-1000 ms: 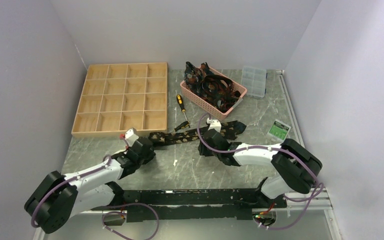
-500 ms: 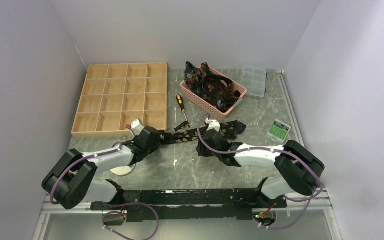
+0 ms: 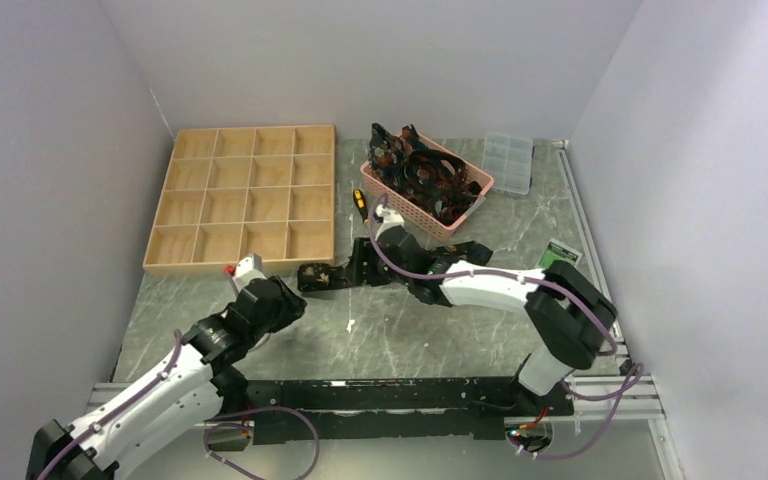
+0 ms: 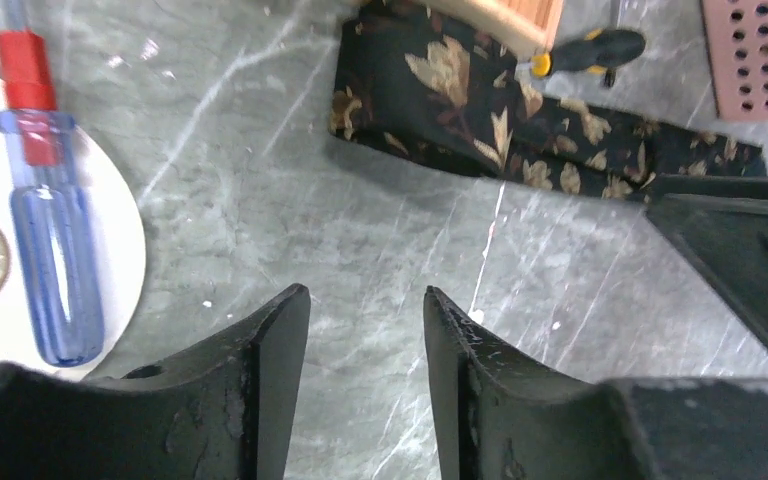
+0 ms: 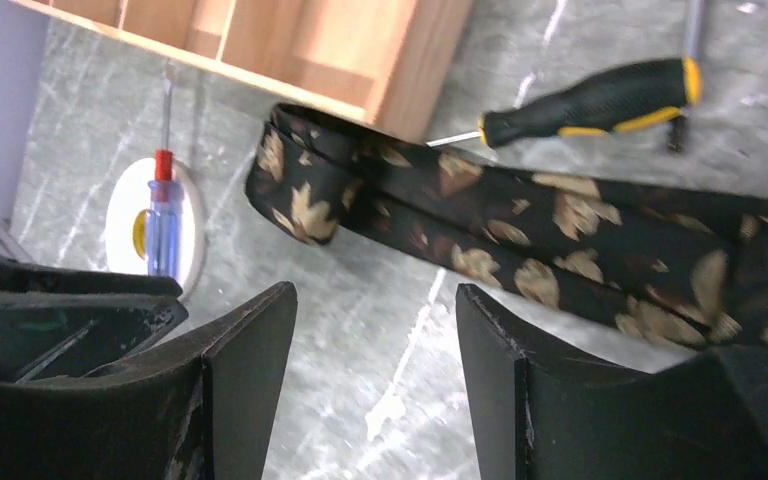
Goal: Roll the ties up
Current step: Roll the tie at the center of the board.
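A black tie (image 3: pixel 450 257) with tan-gold leaves lies flat across the table, its left end (image 3: pixel 315 277) folded over on itself beside the wooden tray's corner. In the left wrist view the tie (image 4: pixel 460 100) lies ahead of my left gripper (image 4: pixel 365 300), which is open over bare marble, apart from the fabric. My right gripper (image 5: pixel 375 300) is open too, just short of the tie (image 5: pixel 480 230) and its folded end (image 5: pixel 295 190). From above, the left gripper (image 3: pixel 293 300) sits near-left of the folded end and the right gripper (image 3: pixel 357 268) hangs over the tie's left part.
A wooden compartment tray (image 3: pixel 250 200) stands at the back left. A pink basket (image 3: pixel 472 190) holds more ties (image 3: pixel 420 170). A yellow-black screwdriver (image 3: pixel 360 205), a clear plastic box (image 3: pixel 508 160), a green card (image 3: pixel 560 255) and a white disc with a blue screwdriver (image 4: pixel 50 220) lie around.
My left gripper let go of the tie's left end, opened and rose a little. My right arm slid left along the tie and opened wider.
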